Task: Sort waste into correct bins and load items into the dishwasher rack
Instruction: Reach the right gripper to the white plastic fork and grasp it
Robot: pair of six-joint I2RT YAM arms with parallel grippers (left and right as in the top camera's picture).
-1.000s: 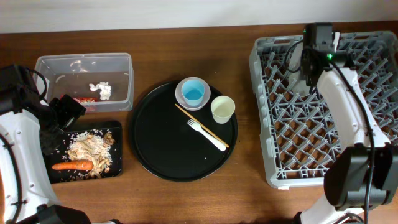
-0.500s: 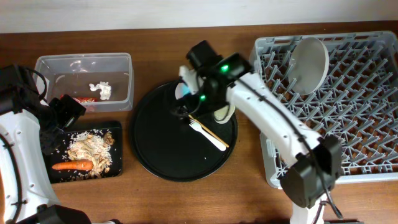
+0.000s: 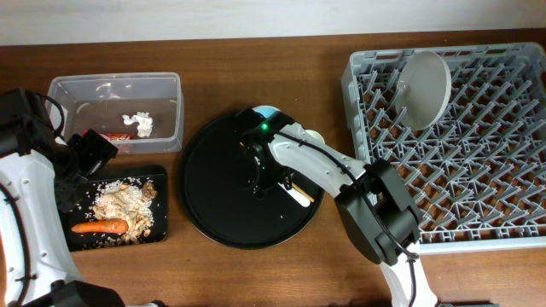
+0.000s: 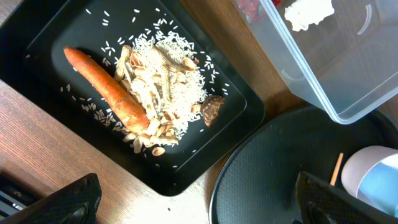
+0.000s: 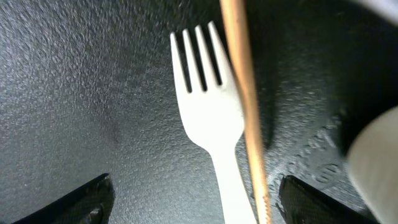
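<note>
The right gripper (image 5: 193,200) is positioned low over the round black tray (image 3: 213,200). Its jaws are spread wide, and the handle of the white fork (image 5: 208,112) lies between them, gripped by neither. A thin wooden stick (image 5: 245,112) is laid along the fork's right side, overlapping its edge. From the right wrist, a pale blur at the right is probably the white cup (image 5: 379,155). From overhead, most of the fork is hidden by the arm, and only a sliver of the blue cup (image 3: 267,111) is seen behind it.

A plate (image 3: 424,88) is stood on edge in the far left part of the grey rack (image 3: 486,188).

The left gripper (image 4: 205,202) is held above the left side of the table, its jaws wide apart and empty. Below it, rice (image 4: 165,87), a carrot (image 4: 106,93) and a brown lump (image 4: 212,109) lie in the shallow black tray (image 3: 158,223). A napkin (image 3: 138,124) and a red wrapper (image 3: 115,136) lie in the clear tub (image 3: 115,83).
</note>
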